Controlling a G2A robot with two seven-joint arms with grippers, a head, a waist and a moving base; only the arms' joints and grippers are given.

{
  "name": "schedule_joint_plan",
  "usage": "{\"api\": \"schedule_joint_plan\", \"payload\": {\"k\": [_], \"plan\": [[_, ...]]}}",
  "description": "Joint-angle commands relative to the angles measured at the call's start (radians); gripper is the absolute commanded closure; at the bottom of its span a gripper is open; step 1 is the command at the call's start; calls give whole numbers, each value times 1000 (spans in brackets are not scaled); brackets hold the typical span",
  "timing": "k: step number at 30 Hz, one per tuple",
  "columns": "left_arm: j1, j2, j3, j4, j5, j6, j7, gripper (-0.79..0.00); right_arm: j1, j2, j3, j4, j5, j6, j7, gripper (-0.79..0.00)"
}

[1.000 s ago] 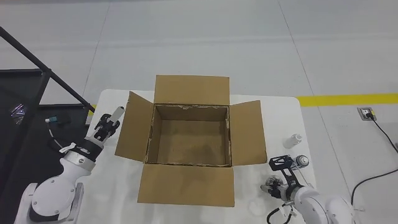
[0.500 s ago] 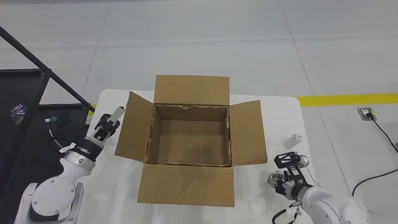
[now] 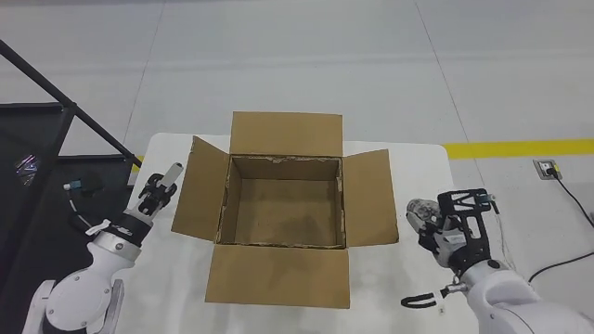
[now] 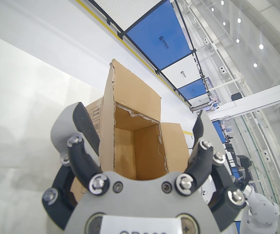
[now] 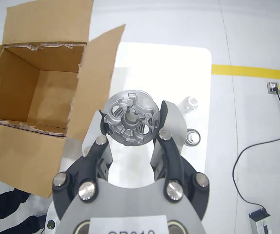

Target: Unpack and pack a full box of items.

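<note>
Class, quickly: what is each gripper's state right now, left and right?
Left gripper: open, holding nothing.
Right gripper: closed on a round metal part.

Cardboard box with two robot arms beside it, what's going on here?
An open cardboard box sits on a white table and looks empty inside. The right gripper is shut on a round metal part, held above the table beside the box's right flap. The left gripper is open and holds nothing, next to the left flap. A small white part and a small metal cylinder lie on the table near the right arm.
</note>
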Motion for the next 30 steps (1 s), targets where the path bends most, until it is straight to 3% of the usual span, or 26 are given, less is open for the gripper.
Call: {"api": "schedule_joint_plan", "payload": {"k": [1, 7, 13, 20, 24, 27, 30], "plan": [[13, 0, -8, -8, -4, -2, 5, -785, 41, -3, -43, 0, -9, 25, -5, 0], [51, 1, -30, -29, -7, -7, 22, -785, 131, -12, -217, 9, -67, 51, 24, 0], [81, 1, -47, -41, -14, -9, 34, -785, 302, -39, -453, 174, -146, 93, 66, 0], [102, 2, -63, -45, -25, -12, 40, -785, 570, -112, -717, 481, -195, 212, 120, 0], [117, 2, -72, -43, -38, -16, 49, -785, 712, -170, -827, 651, -142, 252, 135, 0], [128, 2, -77, -42, -42, -16, 45, -785, 780, -205, -877, 749, -111, 261, 157, 0], [136, 2, -78, -46, -36, -12, 42, -785, 795, -211, -885, 769, -106, 250, 183, 0]]}}
